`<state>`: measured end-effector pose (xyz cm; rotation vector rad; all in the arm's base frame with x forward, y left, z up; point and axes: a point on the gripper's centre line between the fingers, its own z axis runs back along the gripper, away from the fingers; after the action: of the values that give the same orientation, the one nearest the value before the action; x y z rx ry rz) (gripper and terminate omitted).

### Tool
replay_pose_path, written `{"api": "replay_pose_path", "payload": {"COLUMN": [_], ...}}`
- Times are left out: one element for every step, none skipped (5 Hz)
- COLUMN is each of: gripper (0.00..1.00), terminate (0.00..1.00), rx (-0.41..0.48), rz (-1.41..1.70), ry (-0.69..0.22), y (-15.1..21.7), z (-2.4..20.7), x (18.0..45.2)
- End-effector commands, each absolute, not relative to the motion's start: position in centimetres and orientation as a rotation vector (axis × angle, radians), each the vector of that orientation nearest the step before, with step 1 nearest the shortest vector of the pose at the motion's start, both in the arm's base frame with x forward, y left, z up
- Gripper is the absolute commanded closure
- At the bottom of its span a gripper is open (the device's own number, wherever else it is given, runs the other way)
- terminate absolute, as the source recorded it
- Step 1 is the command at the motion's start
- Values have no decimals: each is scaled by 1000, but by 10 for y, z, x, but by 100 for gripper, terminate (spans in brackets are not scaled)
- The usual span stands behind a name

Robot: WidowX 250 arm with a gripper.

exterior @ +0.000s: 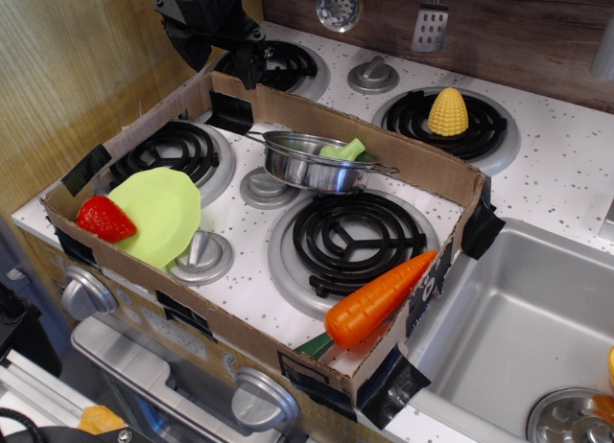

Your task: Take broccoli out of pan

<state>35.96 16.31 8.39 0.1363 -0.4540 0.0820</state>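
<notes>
While the arm hangs at the back left, above the far edge of the cardboard wall, its dark fingers point down near the rear left burner, and I cannot tell whether they are open or closed, since they merge into one black shape. They hold nothing that I can see and stand well apart from the pan. The pan sits on the white stove top inside the cardboard frame, between the left burner and the big front burner, its wire handles sticking out to either side. The broccoli lies inside the pan, leaning against the far right part of the rim with its pale green end poking above the edge. To the left, a lime plate rests tilted partly over the left burner, and a strawberry lies on its left side, touching it. A carrot lies slanted across the front right corner of the cardboard, its green end lowest. Outside the frame, a corn cob stands on the rear right burner. A steel sink is set into the counter at the right. A strainer and a spatula hang on the back wall.
</notes>
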Motion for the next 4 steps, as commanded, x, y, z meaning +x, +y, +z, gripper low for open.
{"api": "replay_pose_path", "payload": {"gripper": [0,0,0,0], "terminate": [0,0,0,0], "rx": [136,173,211,203], "rz": [82,54,55,94], "ry": [-454,-419,-405,-395], "y": [163,162,152,133], "z": [84,113,136,143], "x": [360,358,345,331]}}
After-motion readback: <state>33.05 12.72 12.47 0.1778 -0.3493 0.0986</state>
